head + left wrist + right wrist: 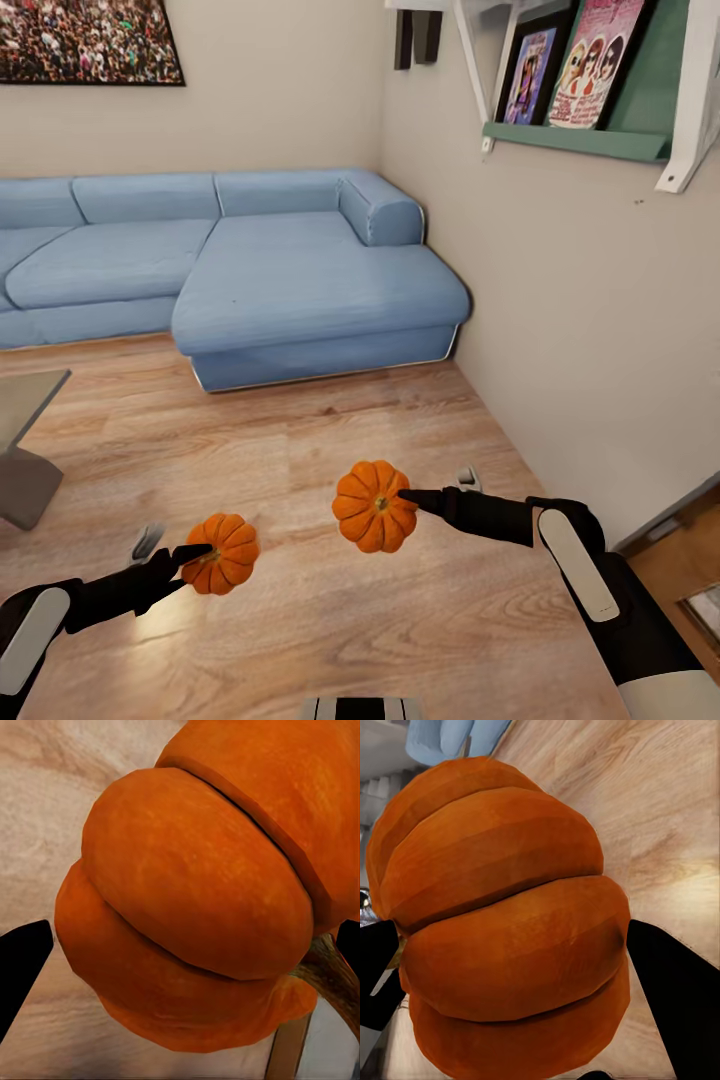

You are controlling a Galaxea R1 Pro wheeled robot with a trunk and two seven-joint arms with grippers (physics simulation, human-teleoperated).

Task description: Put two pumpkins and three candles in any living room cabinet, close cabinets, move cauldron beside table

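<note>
Carrying one pumpkin in each gripper, the robot holds both clear of the wooden floor (300,450), apparently so they can travel to a cabinet. The left gripper (195,556) is closed around the smaller-looking pumpkin (222,553) at about 7 o'clock in the head view; the right gripper (408,497) is clamped on the other pumpkin (374,506) near 6 o'clock. A blue sofa (300,280) lies at 12 o'clock, and the table (25,400) corner at 9 o'clock.

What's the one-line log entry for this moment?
left gripper: holds left pumpkin | right gripper: holds right pumpkin | both above wood floor | ahead: blue sofa
</note>
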